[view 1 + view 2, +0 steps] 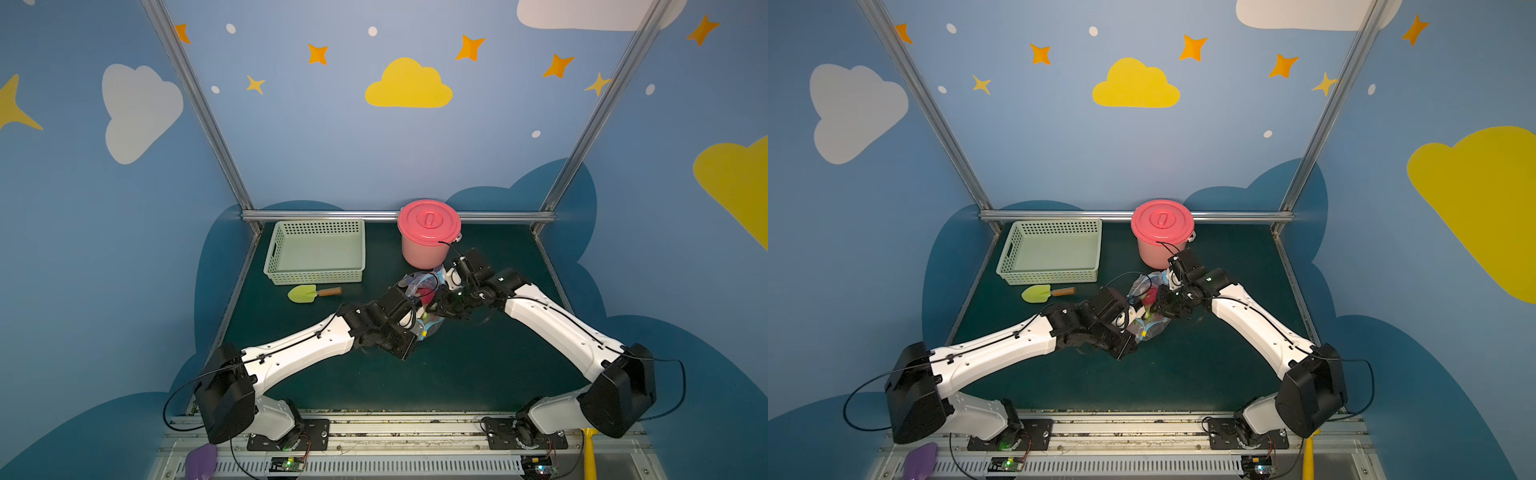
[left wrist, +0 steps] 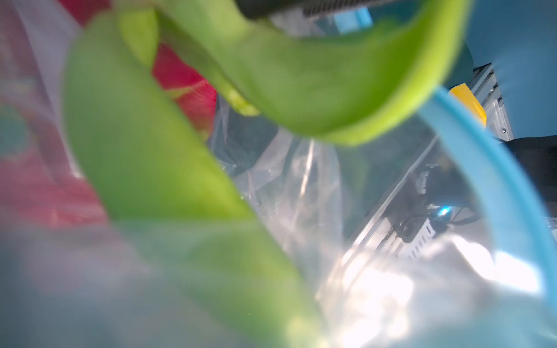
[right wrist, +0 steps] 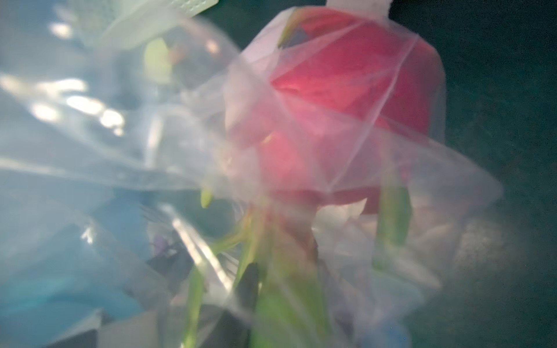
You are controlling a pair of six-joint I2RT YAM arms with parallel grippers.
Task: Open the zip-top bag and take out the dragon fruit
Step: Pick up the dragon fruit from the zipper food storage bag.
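Note:
The clear zip-top bag (image 1: 430,328) (image 1: 1152,328) lies mid-table between both arms, its light-blue zip strip (image 2: 497,186) curled open and its yellow slider (image 1: 424,333) at the near end. The dragon fruit (image 1: 428,296) (image 1: 1149,296), red with green scales (image 2: 144,156), sits inside the mouth. My left gripper (image 1: 417,316) meets the bag's left rim, and plastic film lies across its wrist view; its jaws are hidden. My right gripper (image 1: 437,307) reaches into the mouth at the fruit (image 3: 346,81); plastic blurs its jaws.
A pale green basket (image 1: 316,251) stands at the back left, with a yellow-green trowel (image 1: 311,293) in front of it. A pink lidded bucket (image 1: 428,232) stands just behind the bag and the right wrist. Metal frame rails edge the table.

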